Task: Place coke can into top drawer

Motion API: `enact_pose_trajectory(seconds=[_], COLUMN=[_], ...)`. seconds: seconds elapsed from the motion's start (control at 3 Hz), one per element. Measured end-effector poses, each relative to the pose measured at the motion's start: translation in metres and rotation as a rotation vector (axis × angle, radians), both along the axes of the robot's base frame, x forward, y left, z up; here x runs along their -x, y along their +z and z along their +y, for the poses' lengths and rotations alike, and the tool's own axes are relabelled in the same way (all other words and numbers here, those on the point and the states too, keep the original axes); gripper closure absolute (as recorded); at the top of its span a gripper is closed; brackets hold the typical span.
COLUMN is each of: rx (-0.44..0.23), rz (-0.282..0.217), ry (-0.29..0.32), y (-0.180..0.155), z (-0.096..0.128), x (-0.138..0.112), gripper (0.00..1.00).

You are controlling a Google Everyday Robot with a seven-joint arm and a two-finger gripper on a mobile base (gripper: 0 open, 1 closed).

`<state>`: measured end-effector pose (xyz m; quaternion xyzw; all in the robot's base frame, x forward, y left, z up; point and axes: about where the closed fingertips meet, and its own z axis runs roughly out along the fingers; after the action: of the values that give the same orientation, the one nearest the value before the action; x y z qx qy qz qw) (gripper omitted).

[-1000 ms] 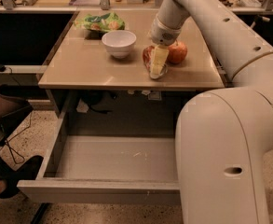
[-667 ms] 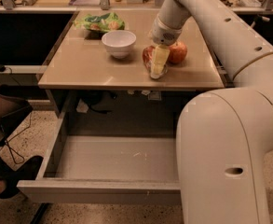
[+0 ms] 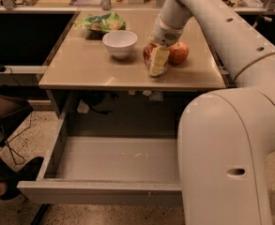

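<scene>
Nothing has moved: my gripper [image 3: 157, 62] sits at the coke can [image 3: 147, 52] on the table [image 3: 80, 64], beside the apple [image 3: 178, 53]. I cannot tell if it grips yet. Next, lift the can and carry it down into the open top drawer [image 3: 109, 159].
</scene>
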<state>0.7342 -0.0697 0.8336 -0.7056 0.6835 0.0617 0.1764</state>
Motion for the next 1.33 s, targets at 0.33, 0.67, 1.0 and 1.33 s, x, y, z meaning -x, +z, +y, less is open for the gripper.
enact_pose_trajectory(seconds=[0.33, 0.67, 1.0, 1.33], rx=[0.000, -0.016, -0.101, -0.241], rz=[0.000, -0.024, -0.145, -0.252], ry=[0.000, -0.055, -0.194, -0.323], y=[0.000, 0.016, 0.075, 0.143], z=[0.000, 0.004, 0.012, 0.027], x=[0.000, 0.012, 0.040, 0.094], gripper=[0.65, 0.89, 1.00, 1.00])
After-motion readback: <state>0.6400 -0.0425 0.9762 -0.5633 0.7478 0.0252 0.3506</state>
